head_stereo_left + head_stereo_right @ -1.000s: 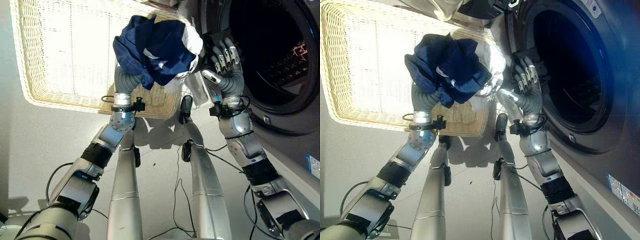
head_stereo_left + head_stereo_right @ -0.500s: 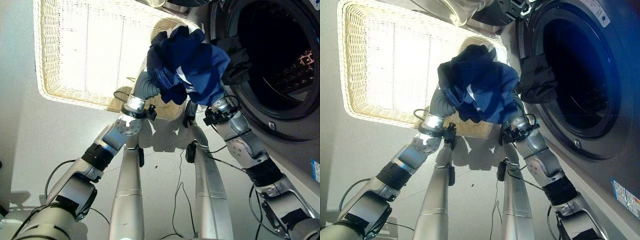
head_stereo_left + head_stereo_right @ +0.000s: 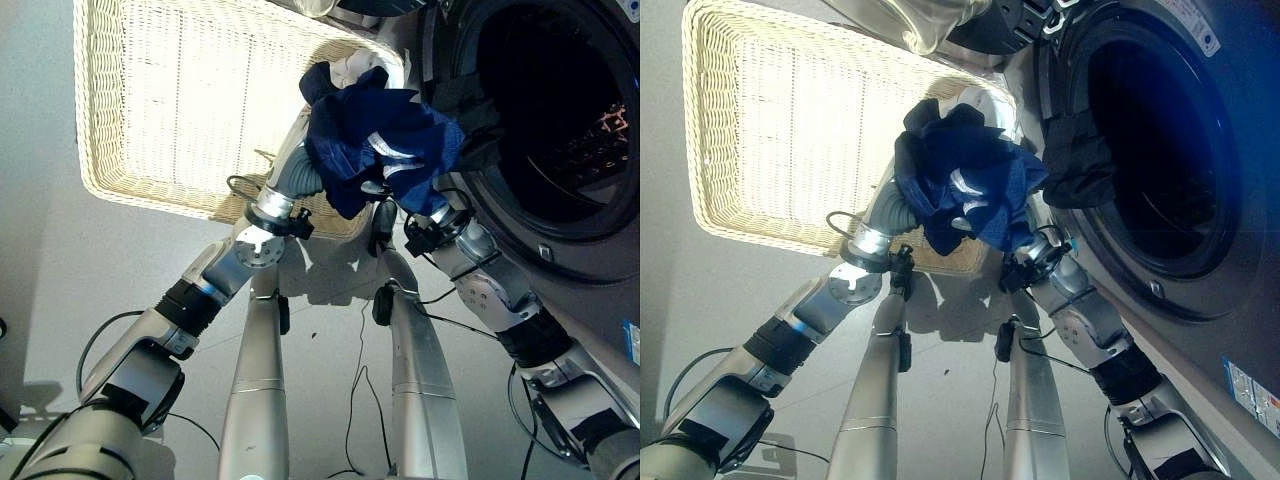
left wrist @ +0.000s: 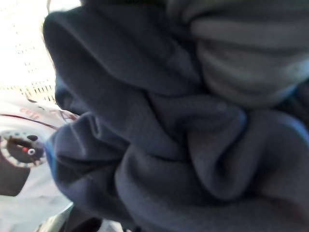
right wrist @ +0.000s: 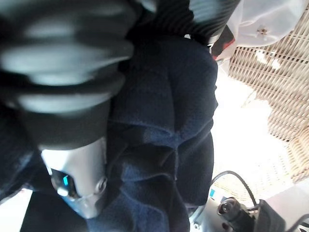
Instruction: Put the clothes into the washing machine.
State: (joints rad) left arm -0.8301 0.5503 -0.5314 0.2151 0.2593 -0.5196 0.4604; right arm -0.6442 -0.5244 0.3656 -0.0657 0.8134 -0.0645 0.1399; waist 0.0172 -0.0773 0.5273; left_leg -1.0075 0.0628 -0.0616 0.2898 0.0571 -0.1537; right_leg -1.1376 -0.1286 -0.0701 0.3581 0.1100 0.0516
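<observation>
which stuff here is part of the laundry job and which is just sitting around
Part of the job:
- bundled navy blue garment with white patches, held up by the left hand
- front-loading washing machine with open round drum
- black cloth draped over the drum's rim

Also part of the job:
- cream woven wicker basket

Both arms raised and converging, left hand (image 4: pixel 251 58) and right hand (image 5: pixel 63 63) ribbed covers close together.

Smooth pale grey floor (image 3: pixel 120 270), evenly lit. Bright light washing over cream rectangular woven wicker basket (image 3: pixel 95 150) resting on it.
</observation>
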